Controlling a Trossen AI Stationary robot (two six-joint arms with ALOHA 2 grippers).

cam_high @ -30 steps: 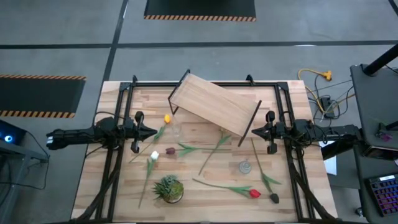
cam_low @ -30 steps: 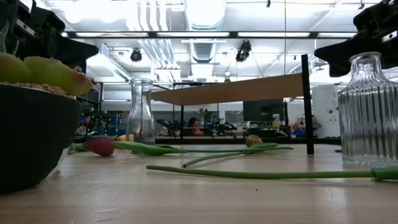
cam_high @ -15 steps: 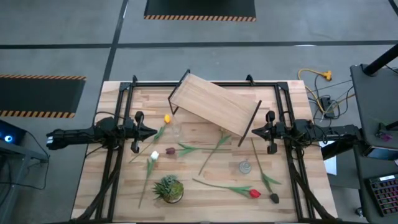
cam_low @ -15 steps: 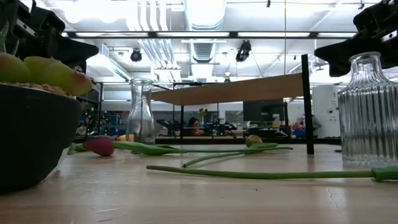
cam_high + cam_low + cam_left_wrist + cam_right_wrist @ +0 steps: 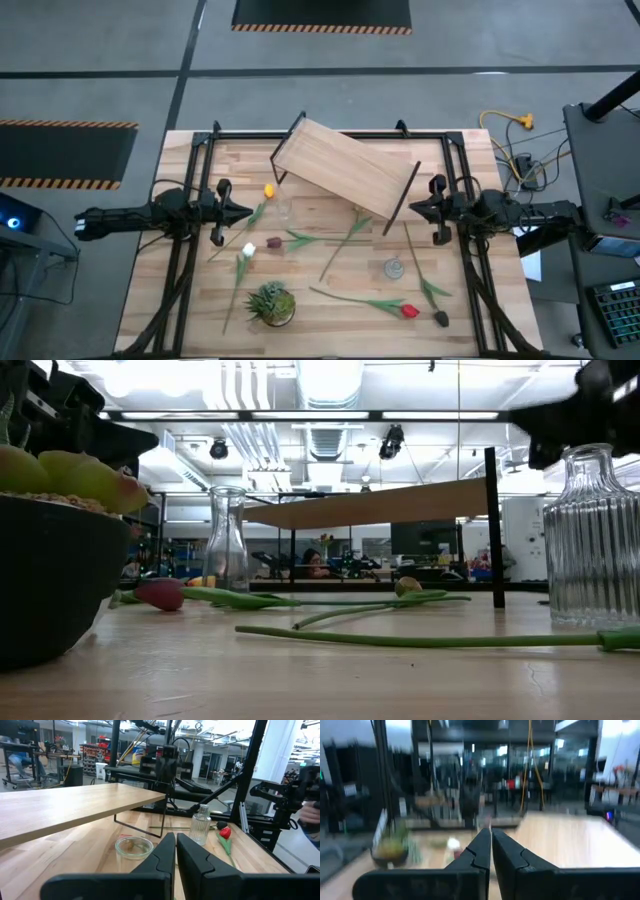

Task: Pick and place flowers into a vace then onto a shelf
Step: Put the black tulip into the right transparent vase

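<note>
Several tulips lie flat on the slatted tabletop: a yellow head [image 5: 268,190], a white one [image 5: 249,249], a maroon one [image 5: 275,243], a red one [image 5: 409,311] and a dark one [image 5: 441,319]. A clear vase [image 5: 283,208] stands near the shelf [image 5: 345,168], and a ribbed glass vase [image 5: 394,268] stands farther right. My left gripper [image 5: 245,212] is shut and hovers left of the clear vase [image 5: 133,847]. My right gripper [image 5: 410,209] is shut and hovers by the shelf's right legs. Neither touches anything.
A small potted plant [image 5: 271,303] sits at the near left. The shelf stands askew on black legs [image 5: 491,525] at the far middle. Black frame rails [image 5: 187,260] run along both sides. Green stems [image 5: 420,639] cross the middle of the table.
My right gripper has risen slightly, staying shut; its wrist view is blurred by the motion. The left arm and all the flowers have kept still.
</note>
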